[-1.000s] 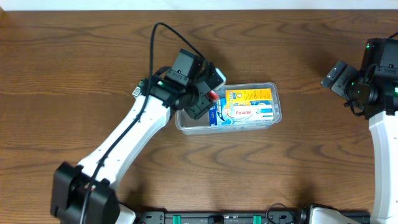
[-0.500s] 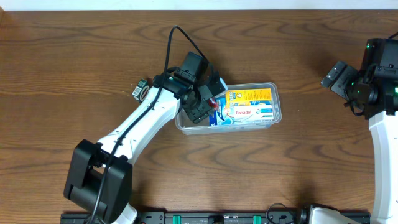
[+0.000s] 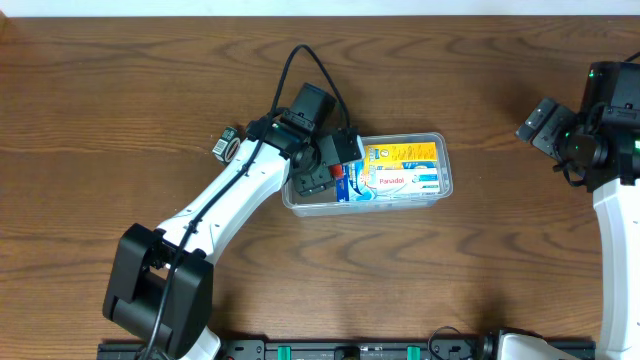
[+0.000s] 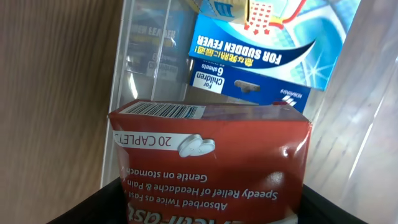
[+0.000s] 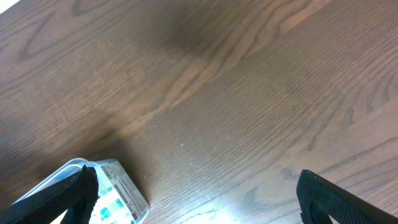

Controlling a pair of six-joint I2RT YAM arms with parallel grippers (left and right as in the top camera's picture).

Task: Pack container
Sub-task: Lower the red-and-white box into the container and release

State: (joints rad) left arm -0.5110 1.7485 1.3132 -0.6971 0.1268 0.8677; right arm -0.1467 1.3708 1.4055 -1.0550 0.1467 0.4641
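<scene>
The clear plastic container (image 3: pixel 445 170) sits mid-table and holds a yellow box (image 3: pixel 400 152) and blue-and-white boxes (image 3: pixel 395 184). My left gripper (image 3: pixel 333 168) is over the container's left end, part open around a red caplet box (image 4: pixel 211 168) with a barcode, held just above the blue fever-patch box (image 4: pixel 267 46) inside the tub. The container's clear wall (image 4: pixel 140 68) shows to the left of it. My right gripper (image 5: pixel 196 199) is open and empty, far off at the right of the table; the container's corner (image 5: pixel 118 186) shows at its lower left.
The brown wooden table (image 3: pixel 120 110) surrounds the container. The left arm (image 3: pixel 230 200) crosses the table diagonally from the lower left. The right arm (image 3: pixel 610 150) stands at the right edge.
My left gripper has lowered the red box over the container's left end. The right arm has not moved.
</scene>
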